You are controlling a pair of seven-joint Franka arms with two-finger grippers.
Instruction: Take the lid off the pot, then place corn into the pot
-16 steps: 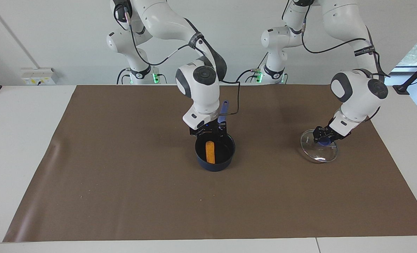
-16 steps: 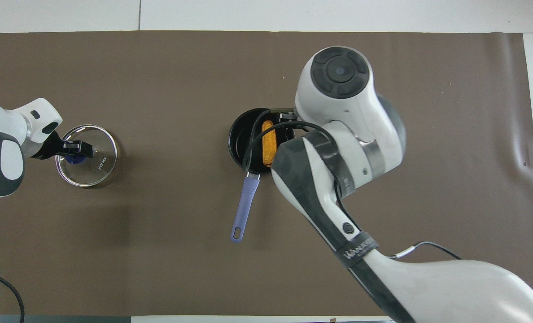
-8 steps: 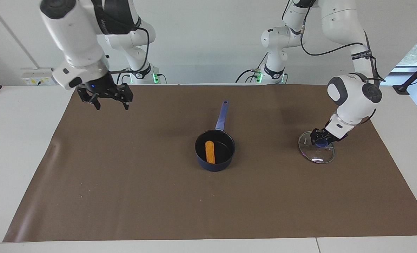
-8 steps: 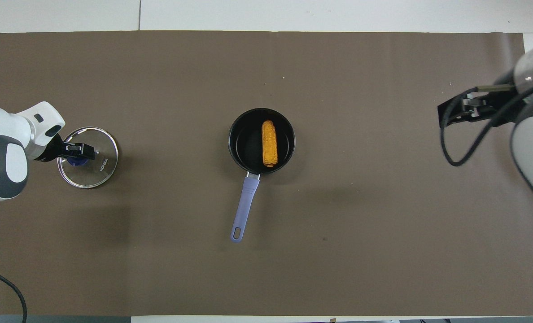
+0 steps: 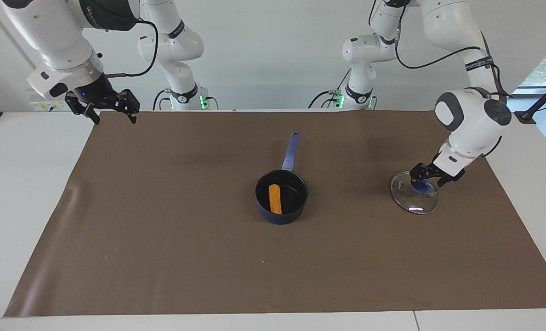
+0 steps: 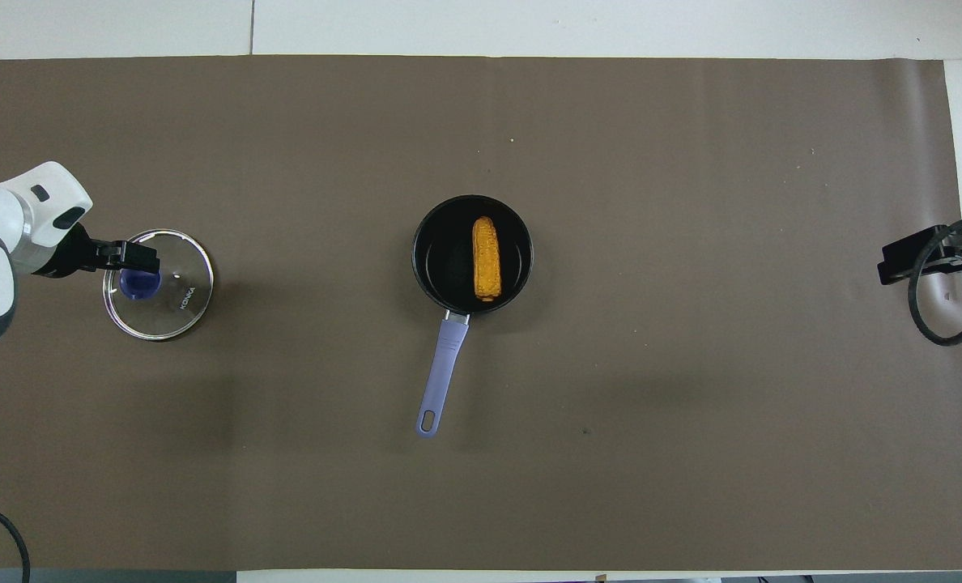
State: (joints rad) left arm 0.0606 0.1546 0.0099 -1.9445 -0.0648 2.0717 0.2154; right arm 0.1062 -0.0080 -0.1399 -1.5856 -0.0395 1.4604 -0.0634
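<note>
The dark navy pot (image 5: 300,202) stands in the middle of the brown mat, its long handle (image 5: 291,149) pointing toward the robots. The yellow-orange corn (image 5: 275,198) lies inside it, and also shows in the overhead view (image 6: 487,257). The glass lid (image 5: 414,198) lies flat on the mat toward the left arm's end, its blue knob (image 5: 421,186) up. My left gripper (image 5: 428,179) is open just above the knob, apart from it. My right gripper (image 5: 112,117) is open and empty, raised over the mat's edge at the right arm's end.
The brown mat (image 5: 162,230) covers most of the white table (image 5: 25,184). A cable loop (image 6: 934,300) hangs from the right arm at the mat's edge. Nothing else stands on the mat.
My right gripper has left the pot and swung up to the right arm's end; the corn stays in the pot. My left gripper has opened and risen off the lid's knob.
</note>
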